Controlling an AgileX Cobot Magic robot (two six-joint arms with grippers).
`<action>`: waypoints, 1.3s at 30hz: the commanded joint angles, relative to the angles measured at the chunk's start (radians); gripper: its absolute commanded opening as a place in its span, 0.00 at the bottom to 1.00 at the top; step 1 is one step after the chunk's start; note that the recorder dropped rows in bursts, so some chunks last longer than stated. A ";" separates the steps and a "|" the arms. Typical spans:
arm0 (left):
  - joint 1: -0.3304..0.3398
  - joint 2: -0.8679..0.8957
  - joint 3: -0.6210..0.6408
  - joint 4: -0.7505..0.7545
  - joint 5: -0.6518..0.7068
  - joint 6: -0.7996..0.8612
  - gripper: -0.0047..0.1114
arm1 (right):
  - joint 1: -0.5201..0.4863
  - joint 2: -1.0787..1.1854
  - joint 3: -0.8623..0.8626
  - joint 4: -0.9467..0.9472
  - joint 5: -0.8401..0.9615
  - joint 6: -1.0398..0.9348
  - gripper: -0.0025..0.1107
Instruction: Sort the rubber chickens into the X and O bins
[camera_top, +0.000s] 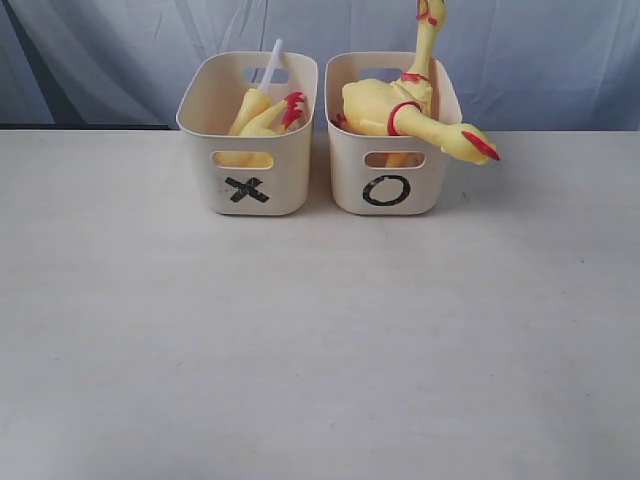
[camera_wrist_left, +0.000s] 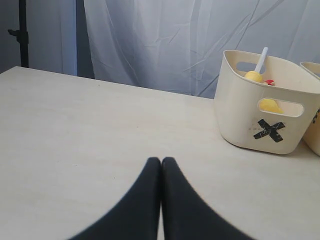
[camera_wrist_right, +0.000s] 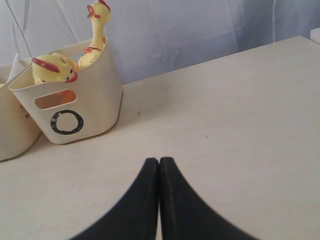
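X bin holds broken chicken; O bin whole chicken; seemingly sorted. Closed empty: left gripper; right gripper.

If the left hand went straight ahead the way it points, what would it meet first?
Probably nothing on the table: the left hand points past the X bin, toward the curtain.

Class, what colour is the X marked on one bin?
Black X, clearest in the left wrist view.

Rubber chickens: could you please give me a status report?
Left gripper, right gripper shut, empty. Headless chicken in X bin; whole chicken in O bin. Nothing blocking.
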 joint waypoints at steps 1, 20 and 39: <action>0.000 -0.005 0.003 0.003 0.000 0.000 0.04 | -0.006 -0.006 0.002 -0.006 -0.003 -0.001 0.02; 0.002 -0.005 0.003 0.003 -0.018 0.000 0.04 | -0.006 -0.006 0.002 -0.002 -0.025 -0.320 0.02; 0.002 -0.005 0.003 -0.008 -0.003 0.254 0.04 | -0.006 -0.006 0.002 -0.009 0.005 -0.387 0.02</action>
